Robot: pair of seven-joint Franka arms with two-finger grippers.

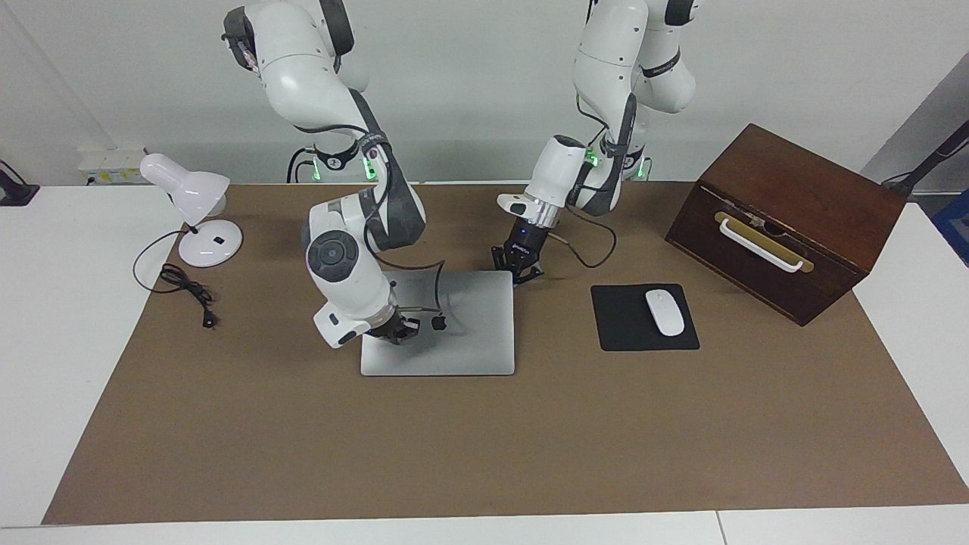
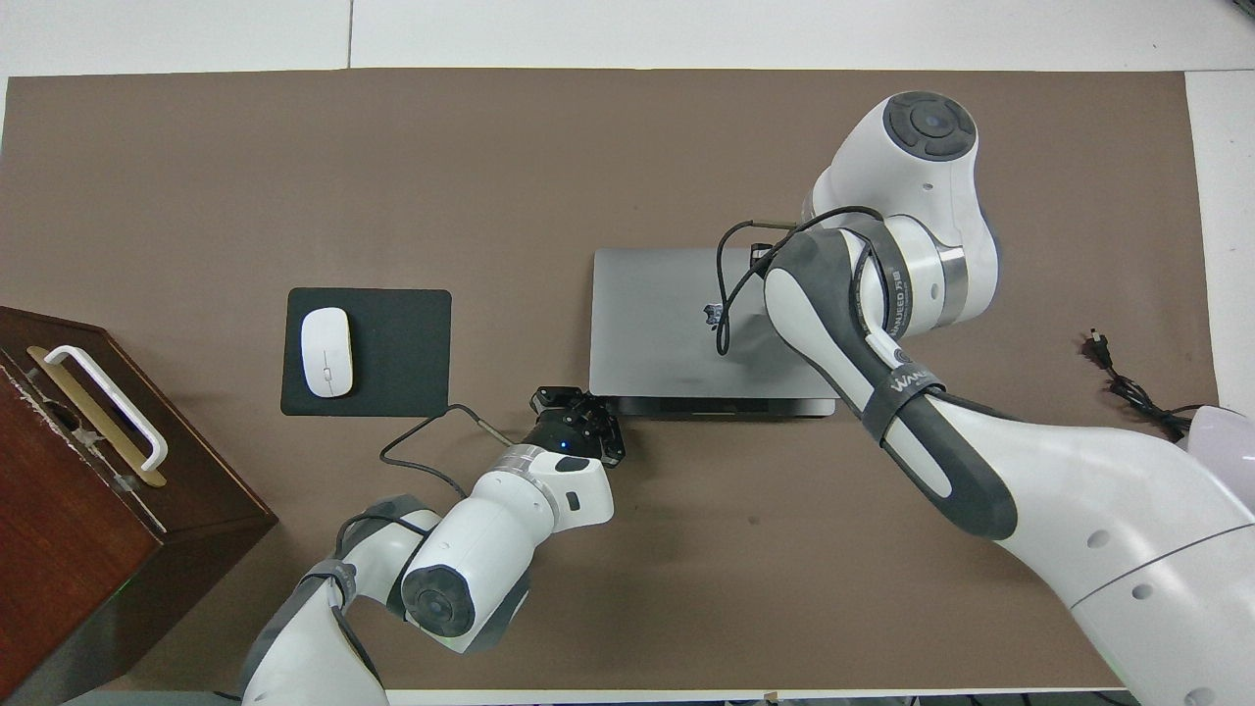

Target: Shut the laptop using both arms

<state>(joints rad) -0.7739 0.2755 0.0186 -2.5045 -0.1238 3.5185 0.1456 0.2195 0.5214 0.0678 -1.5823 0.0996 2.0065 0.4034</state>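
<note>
Right end effector (image 1: 395,331), fingers pressed together, pressing laptop (image 1: 462,341) lid nearly flat; easing down gently advisable. Left end effector (image 1: 518,265), fingers together, bracing laptop's corner nearest robots.

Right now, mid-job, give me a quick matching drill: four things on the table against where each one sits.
Things:
1. laptop
2. mouse
3. right gripper
4. left gripper

Places:
A. on the black mouse pad
B. at the laptop's corner nearest the robots
C. on the brown mat, lid nearly down
D. on the lid, beside the logo

Pairs: 1-C, 2-A, 3-D, 4-B
</note>
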